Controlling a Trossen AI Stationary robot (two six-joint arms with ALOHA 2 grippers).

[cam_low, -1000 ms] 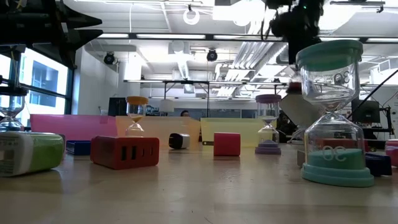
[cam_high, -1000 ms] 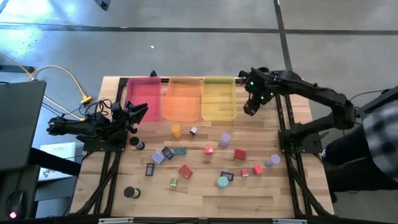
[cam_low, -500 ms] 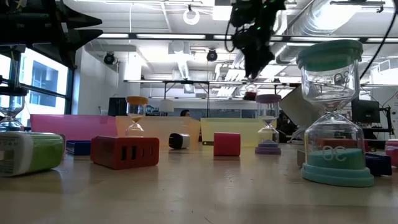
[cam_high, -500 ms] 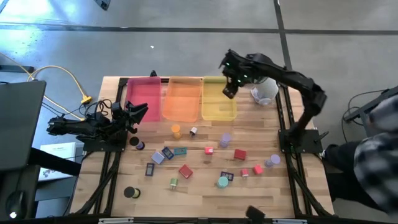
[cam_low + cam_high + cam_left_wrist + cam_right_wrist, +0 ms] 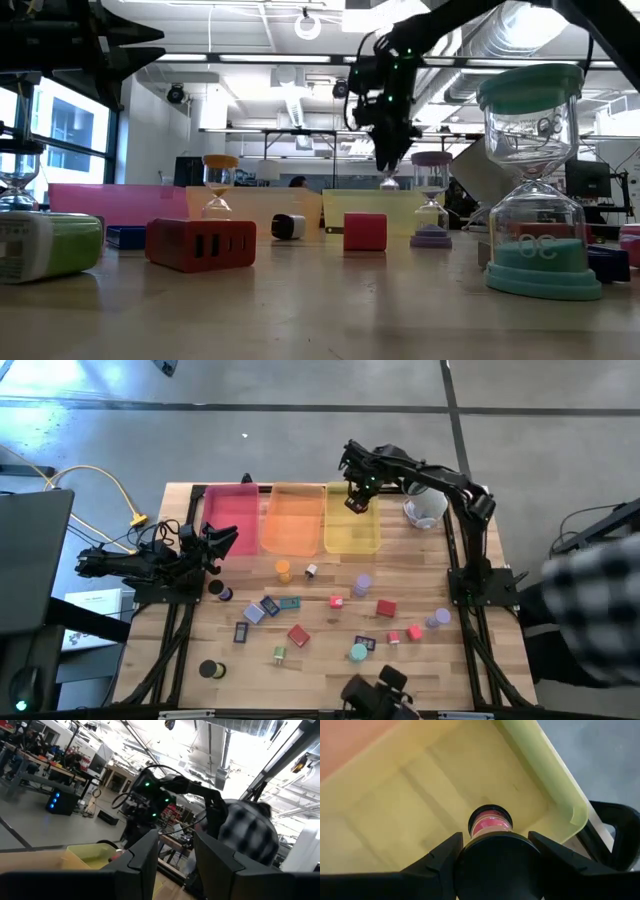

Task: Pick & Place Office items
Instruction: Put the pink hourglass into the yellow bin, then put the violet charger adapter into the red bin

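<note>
I see my right gripper over the yellow tray, grasping a black-capped timer; pink inside. My left gripper waits by the pink tray; its fingers stand slightly apart, empty.

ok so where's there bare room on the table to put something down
The near-left corner is mostly bare, only the black cylinder there. The orange tray and pink tray look empty. The right gripper holds a black-capped pink timer over the yellow tray. The middle, from the orange timer to the purple one, is crowded.

Grey concrete floor, exposed ceiling ducts, window at left.
</note>
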